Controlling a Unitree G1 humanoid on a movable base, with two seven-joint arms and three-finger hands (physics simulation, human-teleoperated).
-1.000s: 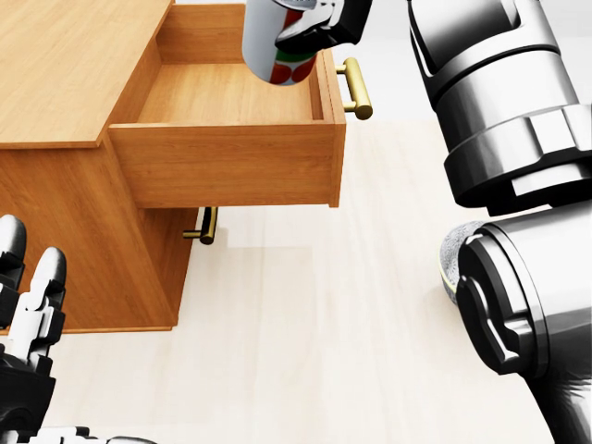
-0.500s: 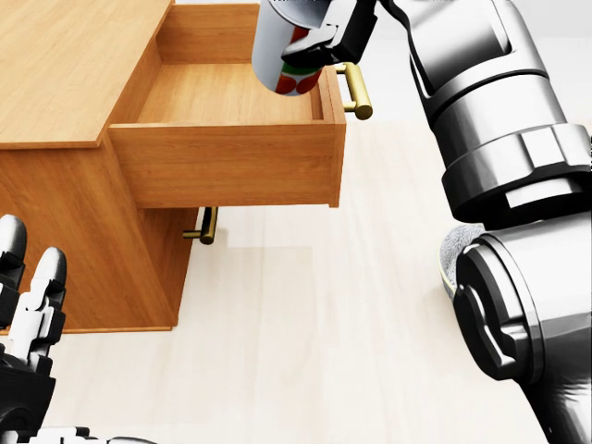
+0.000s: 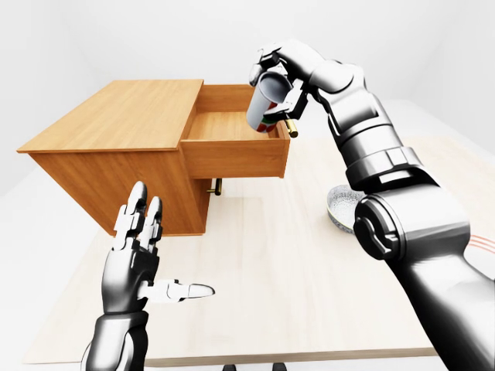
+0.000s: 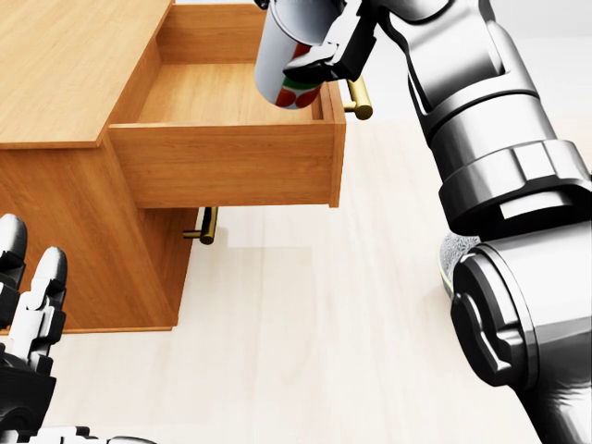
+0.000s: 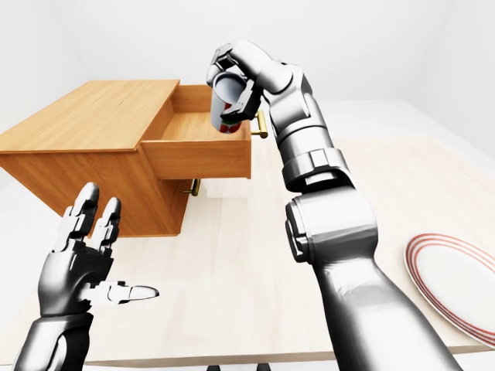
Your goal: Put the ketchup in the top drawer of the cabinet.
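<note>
**A:** where's the ketchup (image 3: 267,104) at?

**B:** in the right hand (image 3: 285,77), fingers clamped around it. It's tilted and hanging over the right end of the open top drawer (image 3: 232,154), just above the rim, not touching the drawer floor.

**A:** and the left hand (image 3: 139,251)?

**B:** down low in the left-eye view, fingers spread apart, thumb sticking out sideways, holding nothing.

**A:** anything else on the surface (image 3: 271,263)?

**B:** the cabinet (image 3: 116,147) with brass handles, a bowl (image 3: 340,207) partly behind the right arm, and a red-rimmed plate (image 5: 456,282) far right in the right-eye view.
</note>
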